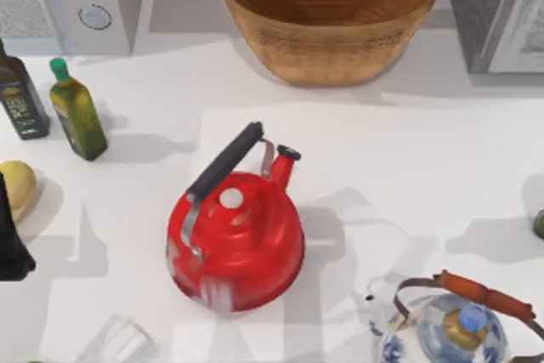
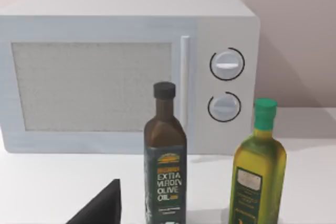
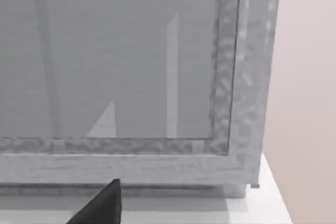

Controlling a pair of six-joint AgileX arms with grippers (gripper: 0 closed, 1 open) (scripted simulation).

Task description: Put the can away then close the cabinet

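Fingertip (image 2: 100,205) of the left gripper is showing dark, its grip state impossible to tell, with a dark olive oil bottle (image 2: 165,161) and green-capped oil bottle (image 2: 258,166) standing just ahead, microwave (image 2: 126,72) behind. Right gripper's fingertip (image 3: 102,205) is facing the cabinet (image 3: 157,93) close by, grip equally unclear.

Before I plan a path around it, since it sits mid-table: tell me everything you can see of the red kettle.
The red kettle stands upright near the middle of the white table. Its squat round body is glossy, like enamelled metal, with pale reflections on its left flank. A small white knob tops the lid. A black grip on grey metal brackets arches over it, running diagonally toward the far side. A short red spout with a dark tip points toward the wicker basket. Nothing touches it but the table.
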